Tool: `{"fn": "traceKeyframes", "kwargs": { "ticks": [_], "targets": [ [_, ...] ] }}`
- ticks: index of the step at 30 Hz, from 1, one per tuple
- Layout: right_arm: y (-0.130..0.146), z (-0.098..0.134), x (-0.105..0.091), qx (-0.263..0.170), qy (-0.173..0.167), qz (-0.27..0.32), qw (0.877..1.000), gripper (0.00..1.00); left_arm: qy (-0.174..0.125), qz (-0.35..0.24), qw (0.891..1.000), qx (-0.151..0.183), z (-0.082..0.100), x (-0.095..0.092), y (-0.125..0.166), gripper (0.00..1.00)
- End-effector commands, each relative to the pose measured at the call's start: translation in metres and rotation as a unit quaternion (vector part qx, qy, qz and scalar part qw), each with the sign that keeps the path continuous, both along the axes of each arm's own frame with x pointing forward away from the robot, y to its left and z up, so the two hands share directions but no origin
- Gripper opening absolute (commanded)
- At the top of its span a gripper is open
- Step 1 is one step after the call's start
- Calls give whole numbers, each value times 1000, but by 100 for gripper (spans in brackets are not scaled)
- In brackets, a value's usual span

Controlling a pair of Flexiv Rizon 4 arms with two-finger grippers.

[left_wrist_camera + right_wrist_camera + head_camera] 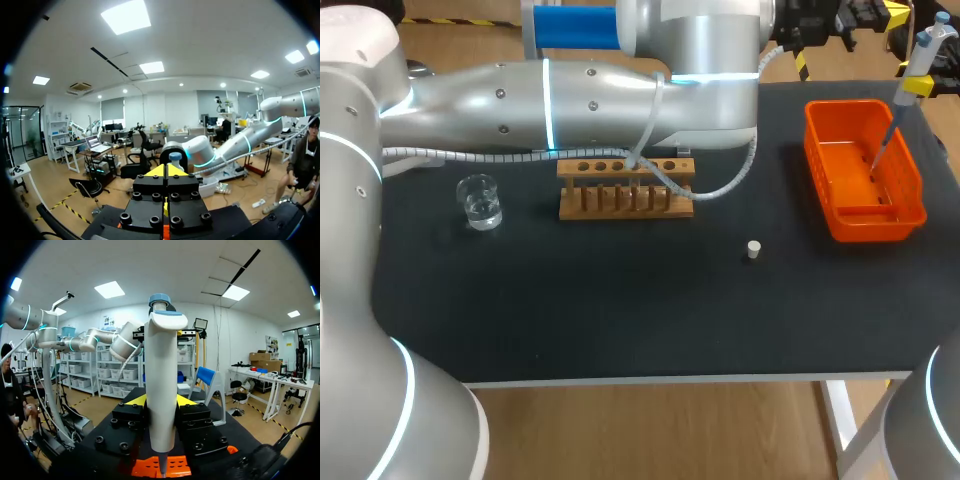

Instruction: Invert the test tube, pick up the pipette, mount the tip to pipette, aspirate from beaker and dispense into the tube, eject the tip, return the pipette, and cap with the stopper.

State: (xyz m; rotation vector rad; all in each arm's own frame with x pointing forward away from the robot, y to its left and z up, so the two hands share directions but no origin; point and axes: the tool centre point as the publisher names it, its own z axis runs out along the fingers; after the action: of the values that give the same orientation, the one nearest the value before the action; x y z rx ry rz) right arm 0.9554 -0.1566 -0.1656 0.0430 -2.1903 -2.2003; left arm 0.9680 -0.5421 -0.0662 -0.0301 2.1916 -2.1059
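Observation:
In the head view the pipette [923, 55] stands nearly upright at the far right, its thin tip [880, 160] reaching down into the orange bin [865, 165]. The right wrist view shows my right gripper [160, 402] shut on the pipette [161, 370], one yellow tip on each side of the white body, with the orange bin [160, 467] below. My left arm [570, 95] stretches across the back of the table. Its gripper [165, 171] is shut and empty, and the pipette's blue-grey top [175, 159] is just ahead of its tips.
A wooden tube rack [625, 185] stands mid-table with the left arm's cable draped over it. A glass beaker [480, 200] of clear liquid is to its left. A small white stopper [753, 249] lies on the black mat between the rack and the bin.

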Motion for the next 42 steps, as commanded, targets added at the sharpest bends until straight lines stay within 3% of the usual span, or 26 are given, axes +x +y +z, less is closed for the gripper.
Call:
{"fn": "traceKeyframes", "kwargs": {
  "ticks": [1,14,42],
  "targets": [
    [0,0,0,-1,0,0,1000,0,-3,15,1000,-13,-3,-3,-11,0],
    [0,0,0,-1,0,0,1000,0,9,10,1000,2,-4,-8,-25,0],
    [0,0,0,-1,0,0,1000,0,23,-3,1000,2,-16,-6,-34,0]
  ]
}}
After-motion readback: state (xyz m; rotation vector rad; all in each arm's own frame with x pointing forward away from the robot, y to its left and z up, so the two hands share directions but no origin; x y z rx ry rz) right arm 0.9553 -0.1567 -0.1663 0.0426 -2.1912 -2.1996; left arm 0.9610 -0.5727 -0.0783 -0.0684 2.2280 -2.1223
